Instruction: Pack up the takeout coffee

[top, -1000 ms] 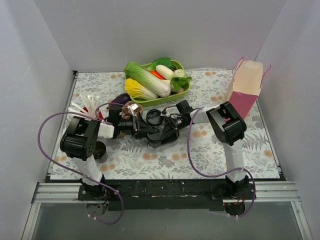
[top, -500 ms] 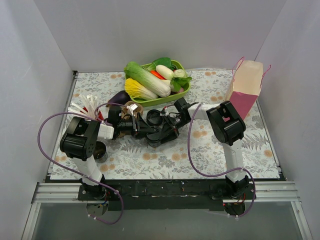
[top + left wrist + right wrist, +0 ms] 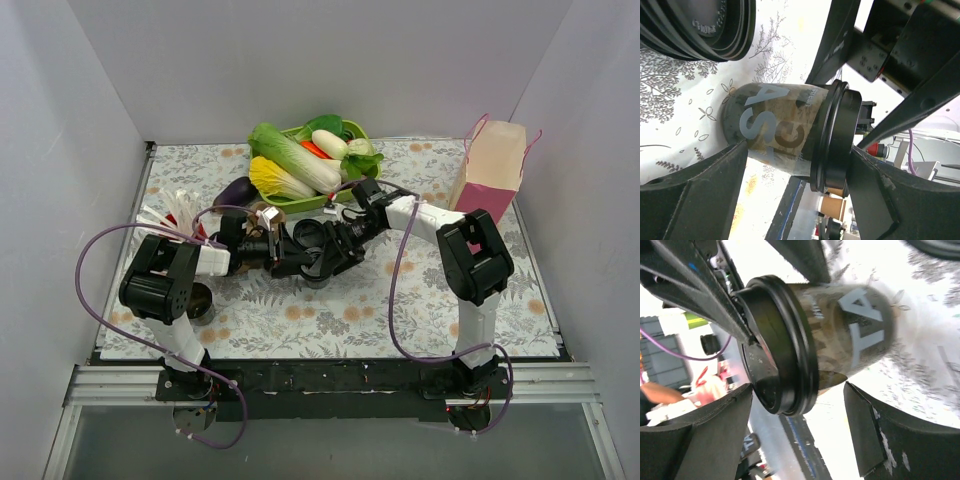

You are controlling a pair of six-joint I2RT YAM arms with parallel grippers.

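The takeout coffee [image 3: 318,252], a dark grey cup with a black lid, sits mid-table between both grippers. In the left wrist view the cup [image 3: 780,130] lies across the jaws of my left gripper [image 3: 795,150]. One finger [image 3: 715,175] touches its base edge and the other [image 3: 875,185] presses on the lid. My left gripper [image 3: 303,256] reaches in from the left. In the right wrist view the cup [image 3: 840,330] is between the fingers of my right gripper [image 3: 797,390], which are wide apart and clear of it. My right gripper [image 3: 338,243] comes in from the right.
A green tray [image 3: 372,182] of vegetables and an eggplant [image 3: 235,190] lie behind the grippers. A pink paper bag [image 3: 490,175] stands at the back right. A red cup of straws [image 3: 175,215] and a brown carrier [image 3: 268,215] are at the left. Another black lid [image 3: 695,25] sits close by.
My right gripper has opened off the cup and drawn back toward the tray, its elbow swinging right. My left arm has barely moved.
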